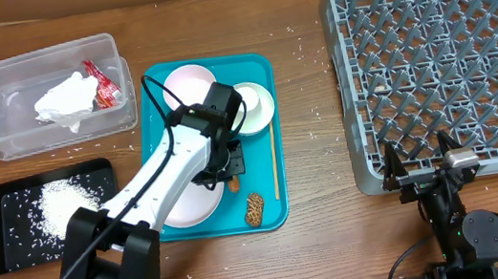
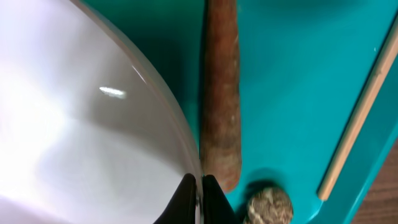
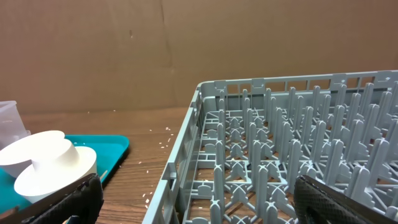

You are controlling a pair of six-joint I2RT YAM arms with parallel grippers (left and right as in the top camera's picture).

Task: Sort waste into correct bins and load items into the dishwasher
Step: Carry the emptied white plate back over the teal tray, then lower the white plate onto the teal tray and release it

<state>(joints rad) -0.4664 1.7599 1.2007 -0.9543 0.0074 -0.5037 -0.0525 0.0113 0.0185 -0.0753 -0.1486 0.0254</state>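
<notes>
Left gripper (image 2: 199, 194) is clenched, its two dark fingertips pressed together with no gap we can see. The tips sit right at the rim of the large round white plate (image 2: 74, 130), and we cannot tell whether they nip that rim. Just beside them, to their right, ends the long brown food scrap (image 2: 221, 93). Its long axis runs straight away from the fingertips and close along the plate's curved edge. The scrap lies on the floor of the large teal serving tray (image 1: 258, 61), in its near half. The lumpy brown scrap (image 1: 254, 210) lies just past the long scrap's near end, towards the tray's near right corner. The thin long wooden stick (image 1: 273, 160) lies along the tray's right edge, one end towards the far rim and one towards the near rim, slightly angled to the long scrap. Between scrap and stick we see a bare strip of teal floor. On the plate side there is a wedge of it, narrowing towards the fingertips, where scrap and rim nearly touch. A strip of the wooden bench (image 1: 306, 93), flecked with rice grains, separates the tray from the large square grey plastic dish rack (image 1: 441, 56). Right gripper (image 1: 421, 167) is spread wide and holds nothing, and it hangs at the rack's near edge by its left corner, well apart from the tray.
</notes>
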